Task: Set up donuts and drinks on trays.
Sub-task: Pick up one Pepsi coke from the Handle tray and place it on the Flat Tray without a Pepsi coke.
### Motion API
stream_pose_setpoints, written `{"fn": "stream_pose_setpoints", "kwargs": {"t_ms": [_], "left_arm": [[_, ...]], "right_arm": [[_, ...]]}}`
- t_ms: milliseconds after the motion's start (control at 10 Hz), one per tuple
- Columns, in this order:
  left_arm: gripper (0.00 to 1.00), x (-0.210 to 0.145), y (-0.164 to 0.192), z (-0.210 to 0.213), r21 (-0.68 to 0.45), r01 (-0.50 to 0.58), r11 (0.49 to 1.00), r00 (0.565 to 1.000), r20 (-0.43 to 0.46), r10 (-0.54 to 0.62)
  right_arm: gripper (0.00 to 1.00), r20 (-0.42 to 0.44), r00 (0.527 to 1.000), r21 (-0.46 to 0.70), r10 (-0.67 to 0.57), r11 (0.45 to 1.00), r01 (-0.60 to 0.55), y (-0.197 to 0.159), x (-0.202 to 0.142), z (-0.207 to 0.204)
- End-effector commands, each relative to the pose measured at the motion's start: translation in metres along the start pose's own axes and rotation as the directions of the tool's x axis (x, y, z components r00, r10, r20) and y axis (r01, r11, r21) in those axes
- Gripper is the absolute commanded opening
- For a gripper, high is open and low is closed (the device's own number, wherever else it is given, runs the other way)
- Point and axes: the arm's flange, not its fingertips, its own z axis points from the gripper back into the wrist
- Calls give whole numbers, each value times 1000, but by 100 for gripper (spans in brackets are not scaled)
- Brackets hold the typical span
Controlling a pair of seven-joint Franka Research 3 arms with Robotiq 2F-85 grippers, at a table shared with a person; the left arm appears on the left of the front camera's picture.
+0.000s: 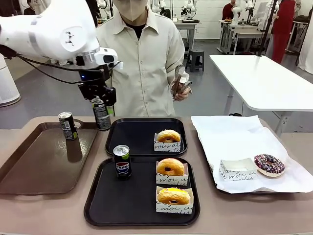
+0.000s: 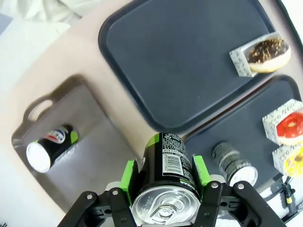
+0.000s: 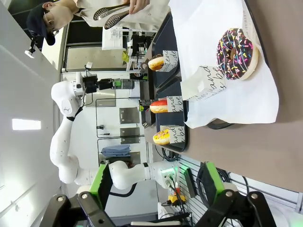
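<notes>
Left gripper (image 1: 100, 100) sits upper left of centre in the front view, clamped on the held can (image 1: 101, 116) near its top. That can is upright, over the gap between the brown tray (image 1: 29, 166) and the far tray (image 1: 132, 134); can't tell if it touches the table (image 1: 44, 210). In the left wrist view the green pads (image 2: 129, 174) press both sides of the can, silver top at the bottom edge. A second can (image 1: 67, 125) stands on the brown tray, left middle. The Pepsi can (image 1: 122, 161) stands at the upper left of the near tray (image 1: 132, 200), centre bottom. The far tray has one boxed donut (image 1: 168, 136) at its right side. The near tray has two donuts (image 1: 170, 167) in paper boats stacked down its right side. At right, the paper-lined tray (image 1: 230, 132) holds a sprinkle donut (image 1: 269, 164) just beside an empty boat (image 1: 236, 169). The person (image 1: 146, 58) stands at top centre holding tongs (image 1: 180, 81). Right gripper (image 3: 156, 189) is at the bottom of its wrist view, jaws apart, nothing between them.
</notes>
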Motion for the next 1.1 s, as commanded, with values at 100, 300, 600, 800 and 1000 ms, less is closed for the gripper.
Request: {"fn": "stream_pose_setpoints", "kwargs": {"t_ms": [100,300,600,800,1000], "left_arm": [[58,25,-16,-18,41,2,999,1000,28,-4],[58,34,-23,-41,36,20,999,1000,15,-21],[58,44,-25,-62,22,64,998,998,27,-65],[58,47,-25,-74,20,72,997,997,26,-72],[58,48,-26,-86,27,86,996,995,44,-87]], "right_arm": [[100,3,1000,11,10,1000,-10,0,0,0],[100,3,1000,11,10,1000,-10,0,0,0],[100,3,1000,11,10,1000,-10,0,0,0],[100,3,1000,11,10,1000,-10,0,0,0],[100,3,1000,11,10,1000,-10,0,0,0]]}}
